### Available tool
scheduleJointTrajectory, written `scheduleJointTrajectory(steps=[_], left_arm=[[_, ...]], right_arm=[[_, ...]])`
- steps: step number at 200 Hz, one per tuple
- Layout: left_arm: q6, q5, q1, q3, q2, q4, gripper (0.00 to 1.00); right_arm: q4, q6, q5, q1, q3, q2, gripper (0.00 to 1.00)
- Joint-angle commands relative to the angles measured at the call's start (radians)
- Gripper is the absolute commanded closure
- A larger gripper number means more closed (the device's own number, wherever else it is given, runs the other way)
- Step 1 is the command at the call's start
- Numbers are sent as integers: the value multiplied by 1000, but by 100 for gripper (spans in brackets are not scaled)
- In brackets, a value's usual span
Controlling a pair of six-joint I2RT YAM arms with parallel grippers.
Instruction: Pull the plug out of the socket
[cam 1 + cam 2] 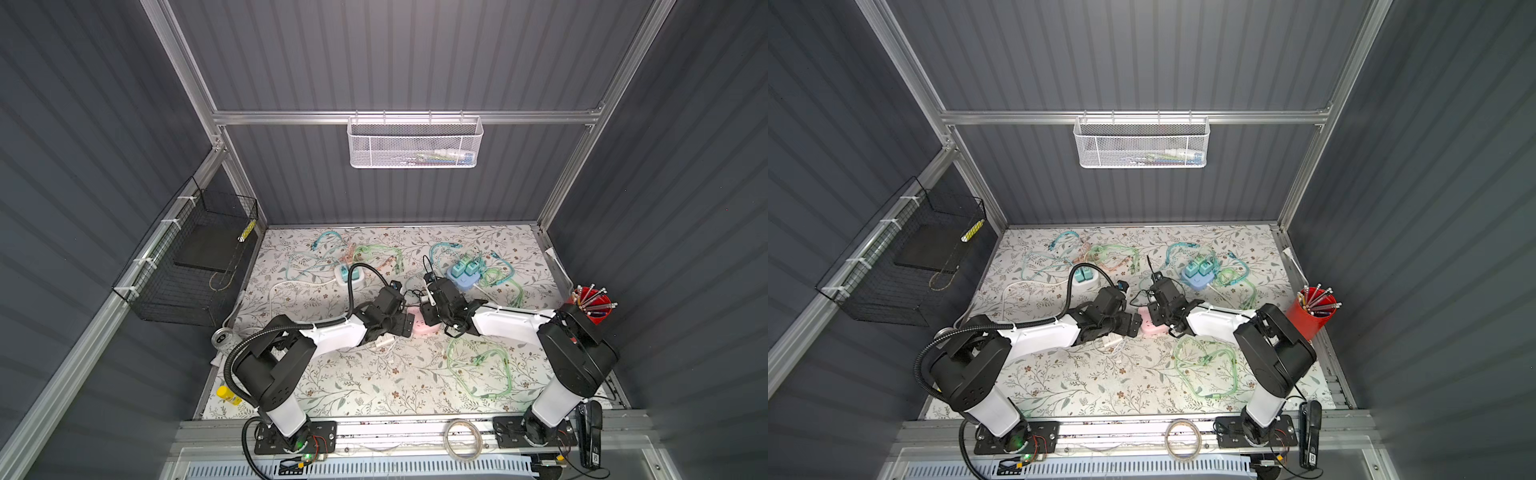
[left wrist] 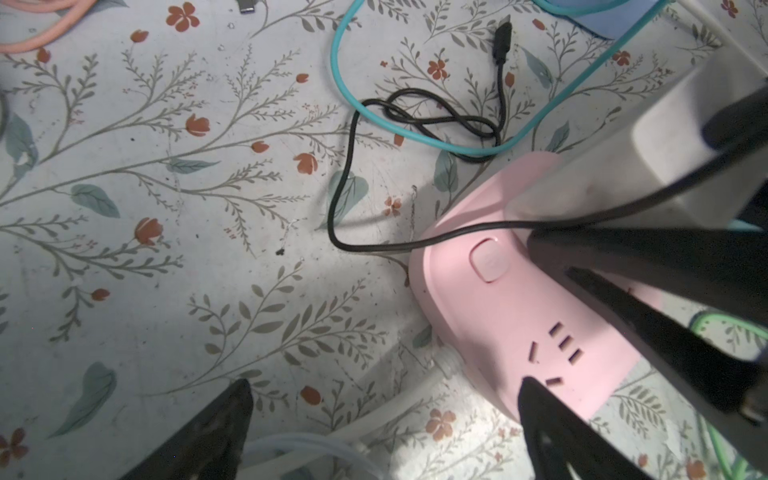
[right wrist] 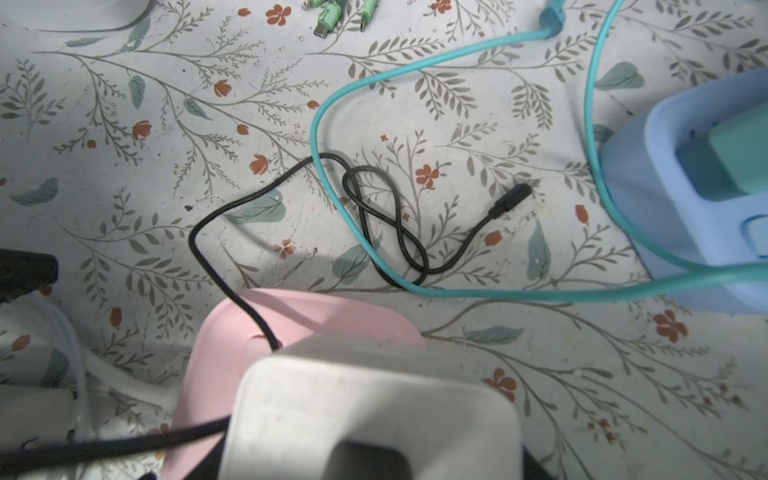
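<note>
Left gripper (image 2: 384, 384): it stood spread wide and held nothing, one fingertip over the edge of the pink socket strip (image 2: 498, 299), the other over the floral table (image 2: 166, 291).
Pink socket strip: it lay mid-table between the two arms in both top views.
White plug (image 3: 374, 407): there it was, seated on the strip's far end, with its black cable (image 3: 374, 216) trailing off in a loose loop.
Right gripper (image 1: 429, 311): its dark fingers flanked the plug, but whether they pinched it could not be told.
Blue socket block (image 3: 685, 199): it sat off to the right, well apart.
</note>
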Motion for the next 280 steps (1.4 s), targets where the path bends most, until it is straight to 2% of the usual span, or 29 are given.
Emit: scheduleJointTrajectory(steps=[1, 90, 189, 280], left_arm=[[-13, 1, -4, 34, 16, 3, 0], [-38, 35, -5, 89, 86, 3, 0], [-61, 52, -4, 94, 118, -6, 1], [-74, 35, -4, 74, 132, -52, 9]], right_arm=[[-20, 9, -9, -1, 27, 11, 51], [-10, 11, -18, -1, 20, -4, 67], [26, 40, -22, -1, -10, -39, 72], [41, 41, -7, 0, -15, -61, 76]])
